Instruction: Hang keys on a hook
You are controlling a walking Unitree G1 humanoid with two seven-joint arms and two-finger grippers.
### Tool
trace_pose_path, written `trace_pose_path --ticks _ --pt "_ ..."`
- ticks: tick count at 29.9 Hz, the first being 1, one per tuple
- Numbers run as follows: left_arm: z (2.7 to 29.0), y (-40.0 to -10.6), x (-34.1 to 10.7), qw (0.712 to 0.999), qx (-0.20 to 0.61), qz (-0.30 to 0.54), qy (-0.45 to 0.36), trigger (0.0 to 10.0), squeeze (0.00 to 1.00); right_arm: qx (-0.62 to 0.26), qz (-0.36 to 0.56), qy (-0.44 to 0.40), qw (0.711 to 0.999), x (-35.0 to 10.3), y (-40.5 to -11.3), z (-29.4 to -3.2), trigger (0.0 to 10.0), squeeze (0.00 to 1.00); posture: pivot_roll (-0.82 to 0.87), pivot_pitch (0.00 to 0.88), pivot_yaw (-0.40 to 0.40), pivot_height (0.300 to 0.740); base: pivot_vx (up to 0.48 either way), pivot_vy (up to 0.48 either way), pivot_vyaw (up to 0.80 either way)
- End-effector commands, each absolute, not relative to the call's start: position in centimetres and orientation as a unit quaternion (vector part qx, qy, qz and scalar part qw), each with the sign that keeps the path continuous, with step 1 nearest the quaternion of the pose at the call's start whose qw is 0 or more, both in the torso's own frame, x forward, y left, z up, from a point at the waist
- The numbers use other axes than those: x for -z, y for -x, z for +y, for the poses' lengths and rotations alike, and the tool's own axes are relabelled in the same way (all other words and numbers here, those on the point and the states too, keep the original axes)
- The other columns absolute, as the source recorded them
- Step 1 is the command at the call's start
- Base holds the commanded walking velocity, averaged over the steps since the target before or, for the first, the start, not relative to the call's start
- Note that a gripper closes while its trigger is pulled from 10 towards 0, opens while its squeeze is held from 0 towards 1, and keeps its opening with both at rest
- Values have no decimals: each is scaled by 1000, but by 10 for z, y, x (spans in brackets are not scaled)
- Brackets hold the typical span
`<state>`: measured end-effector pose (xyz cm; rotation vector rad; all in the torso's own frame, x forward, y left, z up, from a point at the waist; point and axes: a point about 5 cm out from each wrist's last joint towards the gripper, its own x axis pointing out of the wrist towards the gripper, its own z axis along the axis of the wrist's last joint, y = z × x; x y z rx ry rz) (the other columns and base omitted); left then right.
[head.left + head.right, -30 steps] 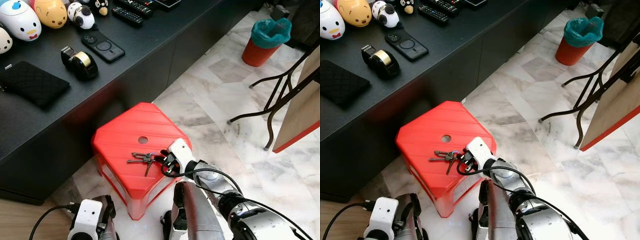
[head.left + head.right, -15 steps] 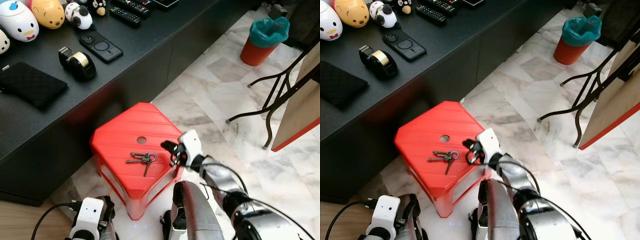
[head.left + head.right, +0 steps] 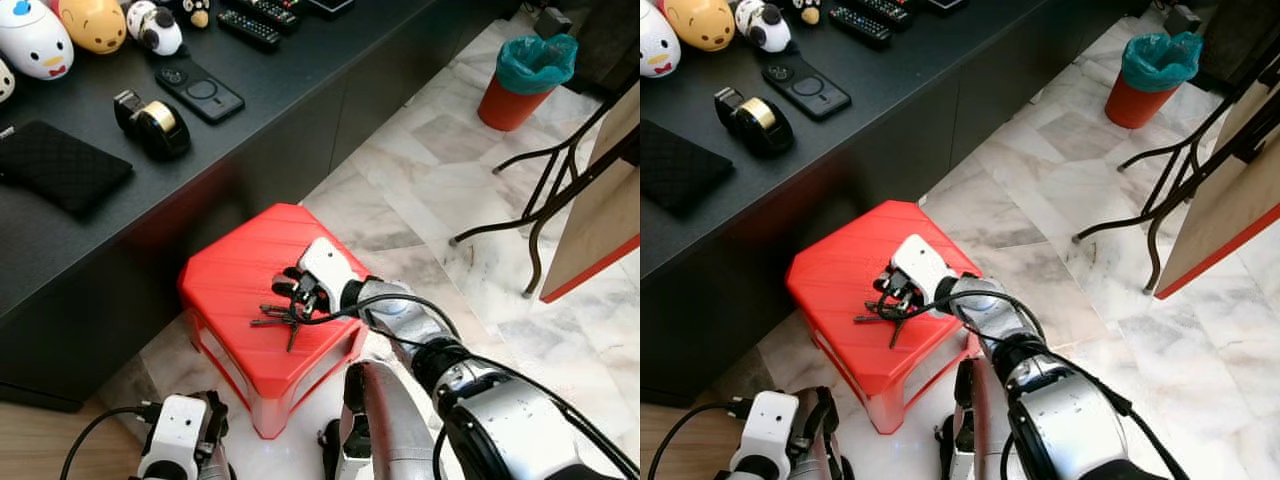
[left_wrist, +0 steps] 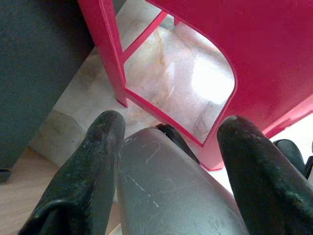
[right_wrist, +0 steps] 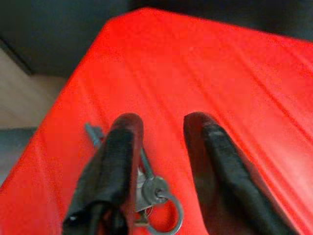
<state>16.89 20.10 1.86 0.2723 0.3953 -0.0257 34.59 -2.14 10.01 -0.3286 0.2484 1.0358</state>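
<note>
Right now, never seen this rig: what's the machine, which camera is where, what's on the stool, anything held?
It's a walking humanoid robot with two arms, each ending in a two-fingered pincer. Two pictures come from its head cameras, looking down. The other two come from cameras on each wrist, looking along the fingers.

A bunch of keys lies on a red stool beside a dark counter. The right pincer hovers over the keys with its fingers apart, one on each side of the key ring. Nothing is gripped yet. The left pincer hangs idle low by the stool's legs, open and empty.
</note>
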Motion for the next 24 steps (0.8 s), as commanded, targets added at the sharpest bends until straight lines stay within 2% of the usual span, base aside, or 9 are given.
trace_pose_path --ticks 1,6,14,21,22,23,24 --pt "198 -157 -10 966 15 221 -131 10000 0 -491 140 165 844 -93 -343 -23 10000 1000 143 295 -184 567 0 0 0" --pt "197 -157 -10 966 15 221 -130 10000 0 -479 172 178 842 -83 -341 -26 10000 1000 141 300 -188 567 0 0 0" --pt "195 -156 -10 966 17 223 -127 10000 0 -522 183 188 812 -79 -334 -23 10000 1000 137 303 -189 567 0 0 0" --pt "196 -156 -10 966 16 223 -128 10000 0 -518 185 214 807 -77 -334 -24 10000 1000 137 304 -188 567 0 0 0" --pt "196 -156 -10 966 16 223 -127 10000 0 -516 188 224 805 -76 -334 -25 10000 749 137 304 -188 567 0 0 0" --pt "196 -156 -10 966 16 223 -127 10000 0 -515 189 225 805 -75 -334 -25 10000 749 137 304 -188 567 0 0 0" --pt "195 -156 -9 966 16 223 -127 10000 0 -510 191 230 806 -74 -334 -26 10000 0 137 308 -187 567 0 0 0"
